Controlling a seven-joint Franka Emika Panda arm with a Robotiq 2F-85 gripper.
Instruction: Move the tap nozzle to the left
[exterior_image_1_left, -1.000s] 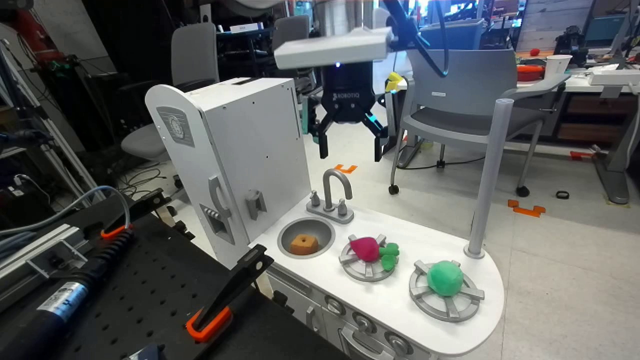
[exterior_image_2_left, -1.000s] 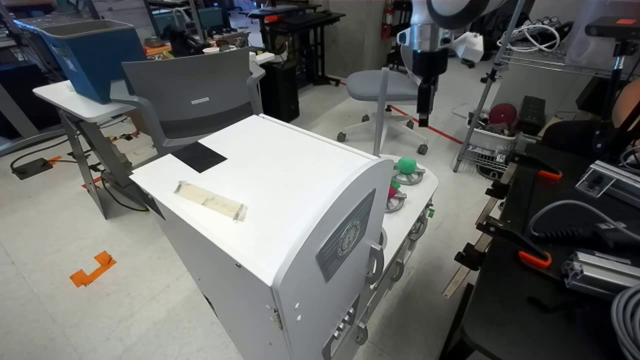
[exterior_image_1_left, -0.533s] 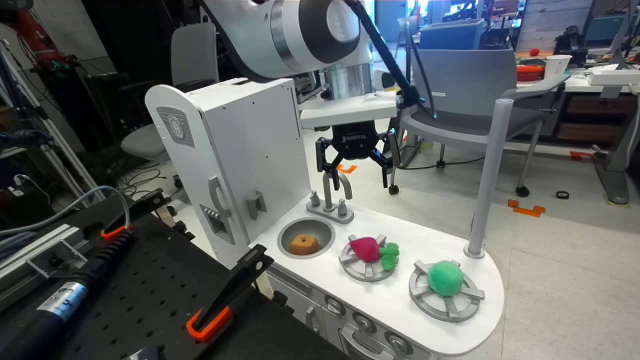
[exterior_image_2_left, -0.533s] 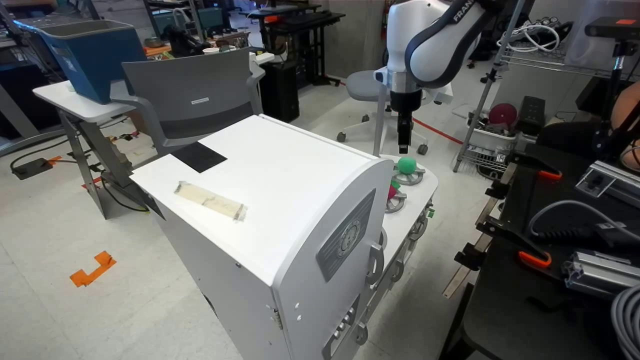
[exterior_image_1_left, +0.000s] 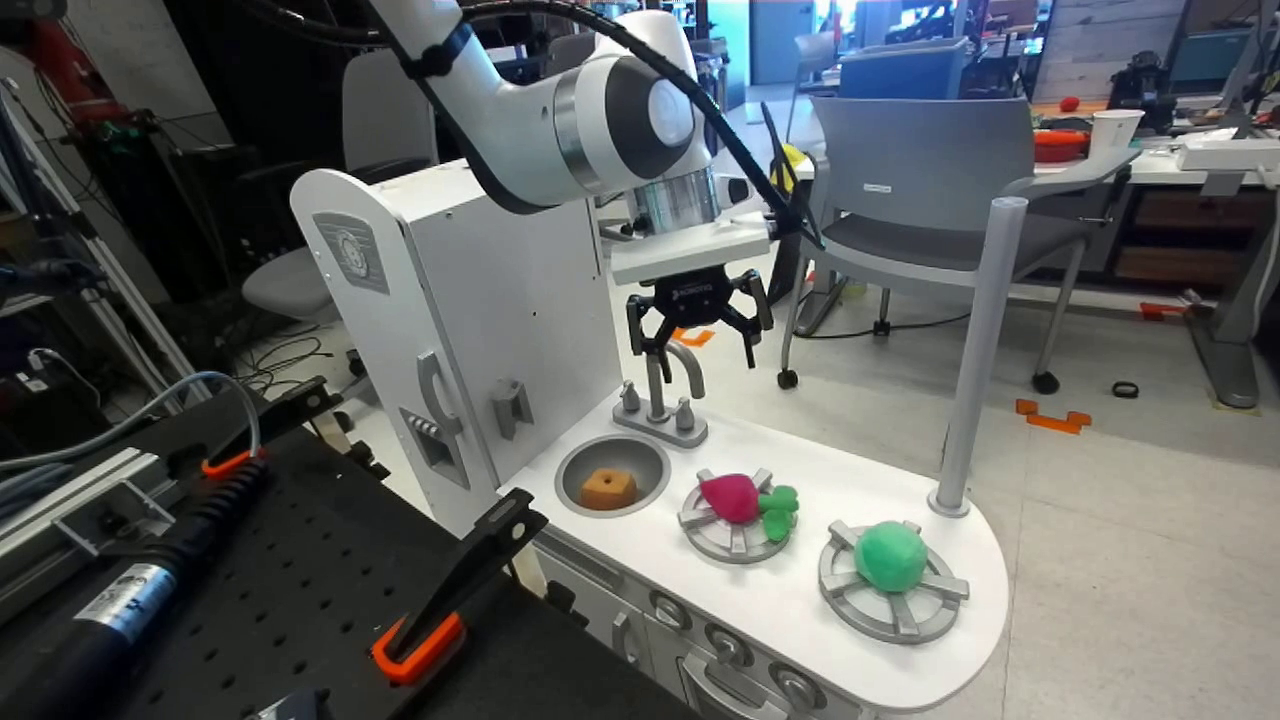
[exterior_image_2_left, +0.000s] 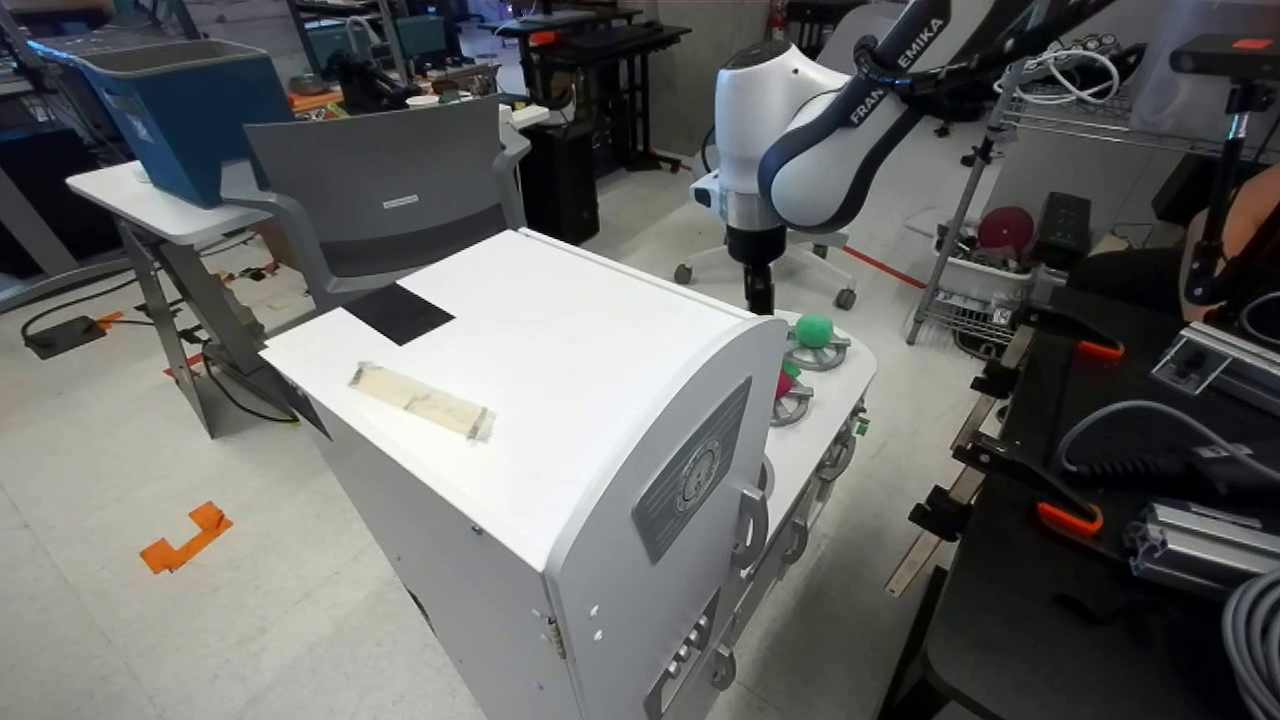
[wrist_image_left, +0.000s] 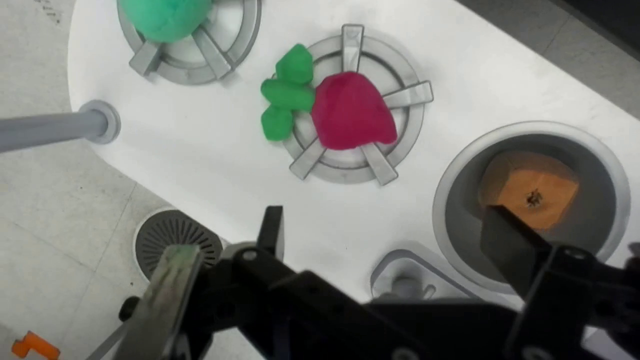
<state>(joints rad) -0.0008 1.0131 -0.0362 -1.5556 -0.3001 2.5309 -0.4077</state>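
Note:
The tap nozzle (exterior_image_1_left: 655, 395) is a grey hooked faucet, upright on its base behind the sink bowl in an exterior view. In the wrist view only one end of the tap's base (wrist_image_left: 392, 272) shows; the spout is hidden behind my gripper. My gripper (exterior_image_1_left: 708, 362) is open and empty, pointing down over the tap. One finger overlaps the top of the spout in that exterior view; I cannot tell whether they touch. The gripper also shows in an exterior view (exterior_image_2_left: 760, 290), where the white cabinet hides the tap. Its spread fingers show in the wrist view (wrist_image_left: 387, 220).
The sink bowl (exterior_image_1_left: 662, 470) holds an orange block (exterior_image_1_left: 608, 490). A pink-and-green toy (exterior_image_1_left: 732, 498) and a green ball (exterior_image_1_left: 890, 556) sit on grey burners. A grey post (exterior_image_1_left: 975, 360) stands at the counter's end. A tall white cabinet (exterior_image_1_left: 510, 290) stands beside the tap.
My gripper has come down from high above the counter to the height of the spout. Over the last half second it has shifted towards the cabinet and tilted slightly. The tap has not moved.

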